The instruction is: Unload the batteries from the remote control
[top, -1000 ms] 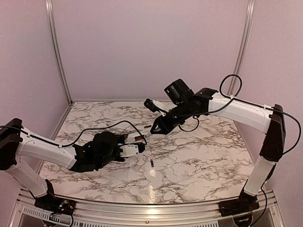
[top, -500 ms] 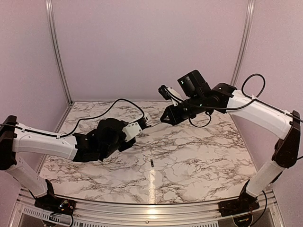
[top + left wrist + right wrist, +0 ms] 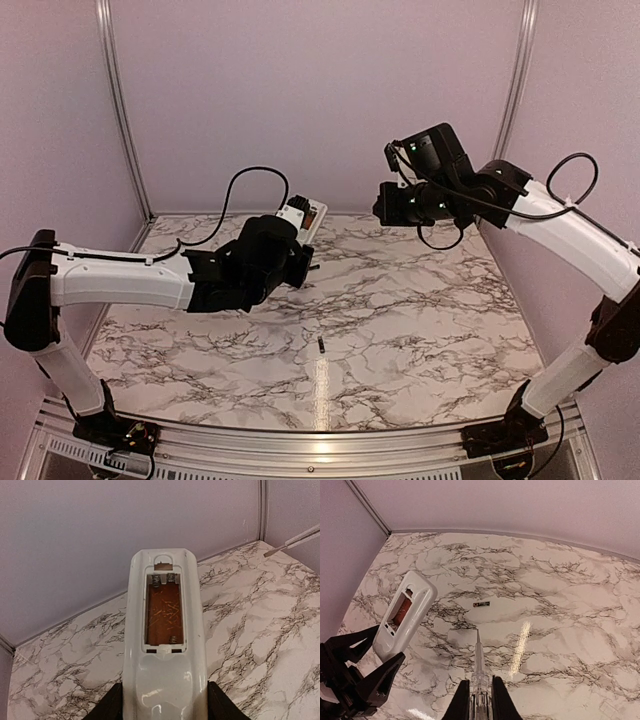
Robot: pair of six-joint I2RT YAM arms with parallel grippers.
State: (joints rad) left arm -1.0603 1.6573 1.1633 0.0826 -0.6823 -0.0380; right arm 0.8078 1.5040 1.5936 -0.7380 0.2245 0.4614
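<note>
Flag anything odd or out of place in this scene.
The remote control, held aloft by the left gripper, has its battery compartment uncovered and empty. Two batteries lie loose and apart on the marble table. Nothing looks broken.

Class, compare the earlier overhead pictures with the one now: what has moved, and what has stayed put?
The left gripper carried the remote up and farther back. The right gripper, shut on the stick, drew up and off to the right, away from the remote. Nothing was picked up or let go. The batteries on the table stayed where they lay.
</note>
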